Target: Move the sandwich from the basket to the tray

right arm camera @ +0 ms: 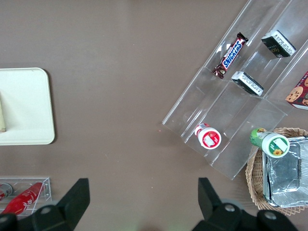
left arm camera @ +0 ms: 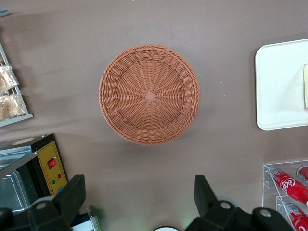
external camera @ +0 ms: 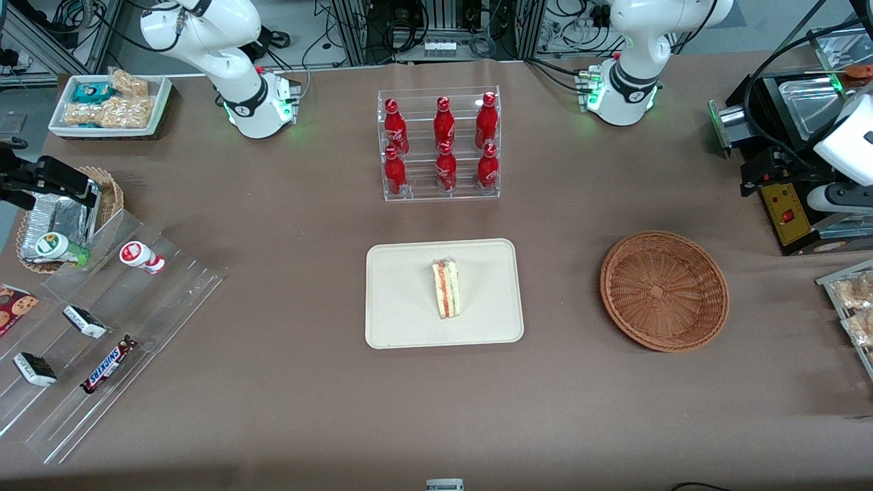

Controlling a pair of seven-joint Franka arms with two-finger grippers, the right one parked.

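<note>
Hovering high over the table, my gripper [left arm camera: 139, 199] hangs with its two fingers spread wide and nothing between them. Straight below, nearer the front camera than my fingertips, sits the basket [left arm camera: 149, 94], and its woven floor is bare. The sandwich [external camera: 447, 288] already lies on the tray [external camera: 402, 320], resting on its side near the middle with the orange and green filling stripes facing up, well inside the rim. The tray stands well apart from the basket, toward the parked arm's end, with bare tablecloth between them.

As I judge it, the placing itself is done and what remains is to draw clear and settle. To do that well I would keep the fingers apart, stay high, and move away without sweeping low across the tray, since a brush against the soft bread could tip it or push it toward the rim. I would also watch the black machine [external camera: 791, 204] with the yellow panel and the rack of red bottles [external camera: 440, 143], both of which stand close to my path.

My wrist points straight down, so the camera looks squarely onto the basket. From the front the white casing of my arm [external camera: 846, 146] and the black gripper show at the table's edge, above the machine, well clear of everything on the cloth.
</note>
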